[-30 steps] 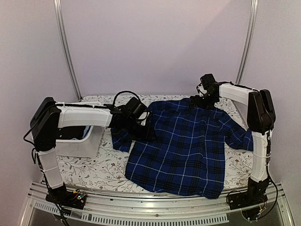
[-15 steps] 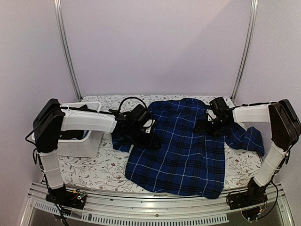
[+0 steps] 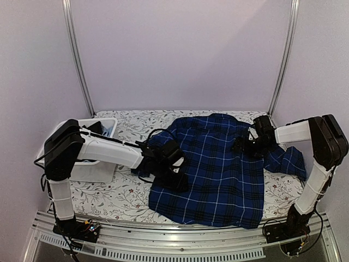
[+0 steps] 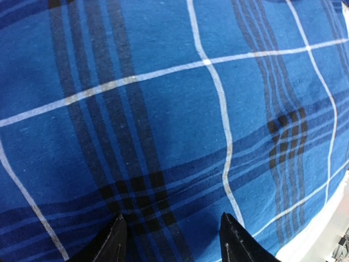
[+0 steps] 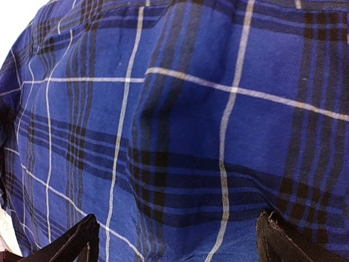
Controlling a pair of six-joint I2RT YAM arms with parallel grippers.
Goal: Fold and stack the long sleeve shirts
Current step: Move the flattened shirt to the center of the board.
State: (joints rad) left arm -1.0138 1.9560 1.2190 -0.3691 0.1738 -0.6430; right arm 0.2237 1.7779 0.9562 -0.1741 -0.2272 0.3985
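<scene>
Starting at 9 o'clock, the bin (image 3: pixel 92 172) is sitting on the table (image 3: pixel 125 196) with something dark in it, and I can't tell what. Next over, the left gripper (image 3: pixel 175 177) is sitting low on the shirt's left edge. On its wrist cam the left gripper (image 4: pixel 174 243) is showing its jaws partway apart over flat plaid, with no cloth pinched between them that I can see. The shirt (image 3: pixel 223 174) is lying spread across the middle of the table, collar pointing to 12 and hem to 6. The right gripper (image 3: pixel 244 146) is hanging over the shoulder area at about 2 o'clock, and its own cam is showing the jaws gaping wide with nothing in them (image 5: pixel 177 243). The sleeve (image 3: pixel 288 161) is sticking out at 3 o'clock, so I'm guessing that's the fold coming up. To do it cleanly, I'm thinking the right gripper should be swinging out toward the cuff end and pinching the sleeve only, not the body cloth underneath. Then it should be carrying it low toward 9 o'clock and laying it flat. The left gripper would be pressing the body down meanwhile so the whole shirt isn't sliding or bunching.
</scene>
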